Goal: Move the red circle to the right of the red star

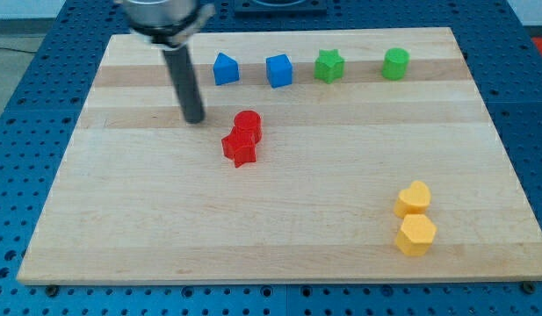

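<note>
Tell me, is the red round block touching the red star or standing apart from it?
Touching. The red circle sits right against the upper edge of the red star, no board showing between them. My tip stands apart, to their left.

Hidden and cut-off parts on the worktop

The arm's housing [163,16] runs off the view's top, so only its lower rim and the rod show; the tip [194,119] is in plain sight, to the view's left of the red pair. The red star [240,147] overlaps the lower part of the red circle [248,124], so where they meet cannot be made out. The yellow hexagon [416,235] hides the foot of the yellow heart [413,199]. The worktop [279,219] covers the blue pegboard [42,96], whose side edges show in the view's upper corners.
</note>
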`<move>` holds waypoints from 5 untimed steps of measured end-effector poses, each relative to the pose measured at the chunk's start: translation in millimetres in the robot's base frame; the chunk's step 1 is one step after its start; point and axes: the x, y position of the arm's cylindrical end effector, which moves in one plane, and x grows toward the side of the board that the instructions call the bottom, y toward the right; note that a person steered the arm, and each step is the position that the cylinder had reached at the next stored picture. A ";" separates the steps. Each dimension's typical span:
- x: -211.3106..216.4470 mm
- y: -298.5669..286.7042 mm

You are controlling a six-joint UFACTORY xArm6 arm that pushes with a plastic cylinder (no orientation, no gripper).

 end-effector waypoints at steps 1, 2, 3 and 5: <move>28.5 43.8; 35.4 84.7; 35.4 94.1; 34.0 113.9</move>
